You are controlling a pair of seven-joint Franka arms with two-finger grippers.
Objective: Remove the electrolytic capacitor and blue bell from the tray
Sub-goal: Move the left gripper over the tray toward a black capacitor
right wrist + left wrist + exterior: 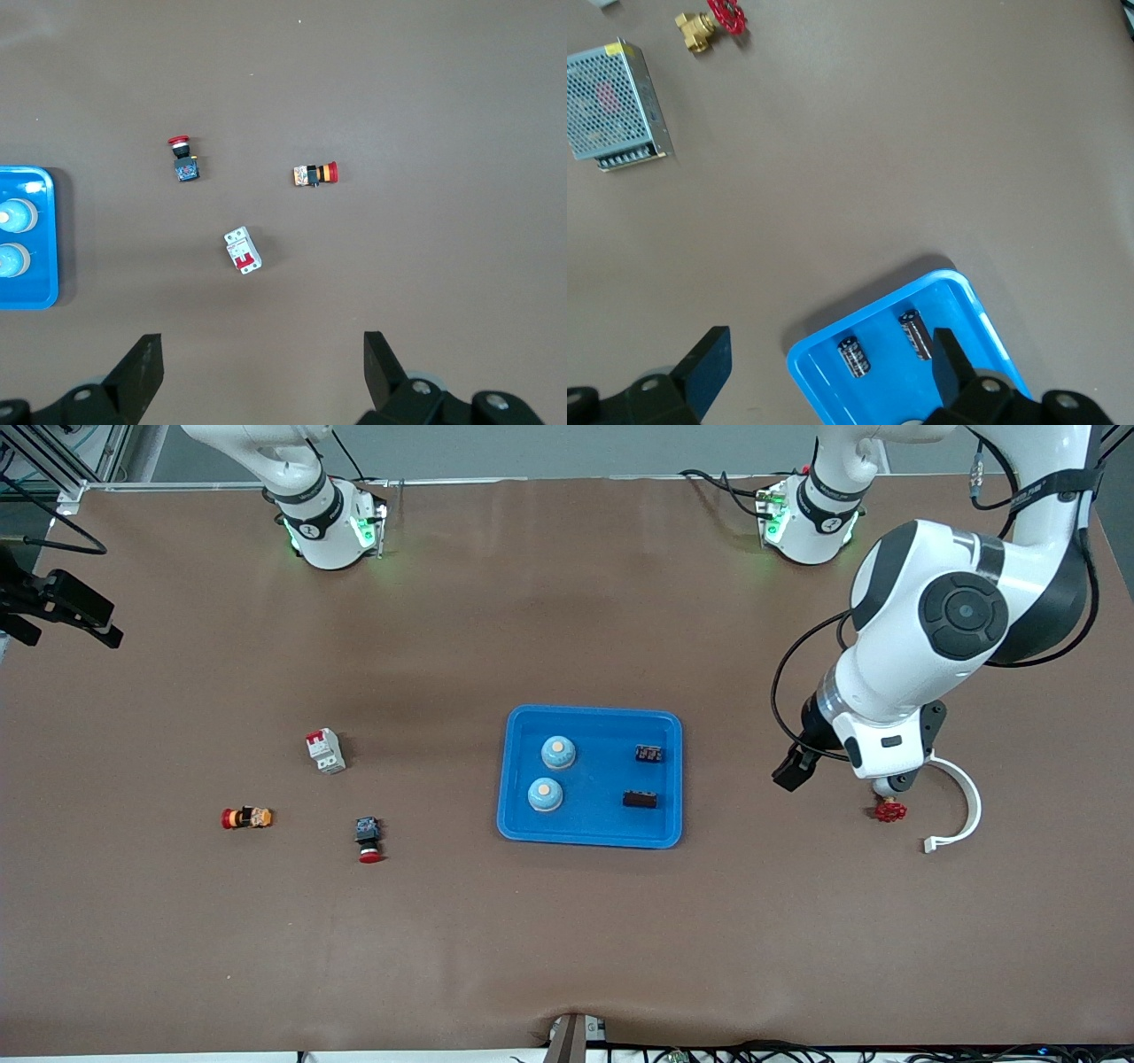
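Observation:
The blue tray (589, 711) holds two blue bells (558, 752) (545, 794) and two dark capacitors (648, 754) (640, 799). My left gripper (791, 771) hangs open and empty over the table between the tray and a red-handled valve. In the left wrist view the gripper (830, 367) is over the tray's corner (957, 288), with both capacitors (853, 354) (915, 333) lying there. My right gripper (263, 367) is open and empty, high over the table toward the right arm's end. Its view shows the tray's edge (27, 177) and both bells (13, 215).
Toward the right arm's end lie a white breaker (325, 750), a red-and-yellow switch (246, 817) and a red push button (368, 840). Toward the left arm's end lie a red-handled valve (890, 810), a white curved part (961, 806) and a mesh power supply (616, 106).

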